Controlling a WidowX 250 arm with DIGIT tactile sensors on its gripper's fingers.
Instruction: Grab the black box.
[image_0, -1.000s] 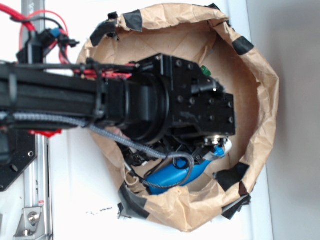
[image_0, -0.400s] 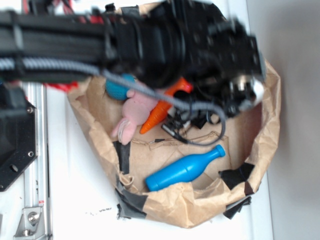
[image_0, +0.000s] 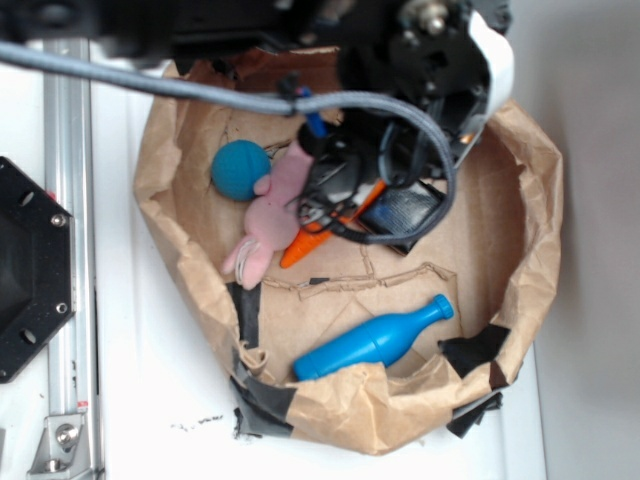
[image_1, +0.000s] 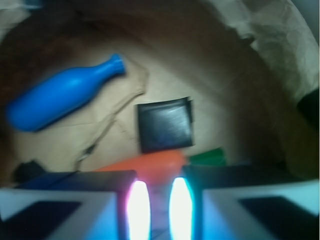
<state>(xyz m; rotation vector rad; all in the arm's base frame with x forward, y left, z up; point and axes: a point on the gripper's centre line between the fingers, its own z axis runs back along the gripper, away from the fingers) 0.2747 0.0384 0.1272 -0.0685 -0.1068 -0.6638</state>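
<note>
gripper empty, fingers nearly together with only a thin gap, hanging above the orange carrot; black box lies flat on the brown paper just ahead of the fingertips, blue bottle farther ahead-left.

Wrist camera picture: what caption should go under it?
Gripper hovering above the orange carrot, black box just beyond.

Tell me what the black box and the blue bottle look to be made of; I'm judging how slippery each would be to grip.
The black box looks like smooth plastic or a leather-like cover: it shows a soft sheen with streaky highlights and rounded corners, so which one stays open. The blue bottle looks like hard moulded plastic, uniformly coloured, with a glossy highlight along its body. Both seem fairly slick.
</note>
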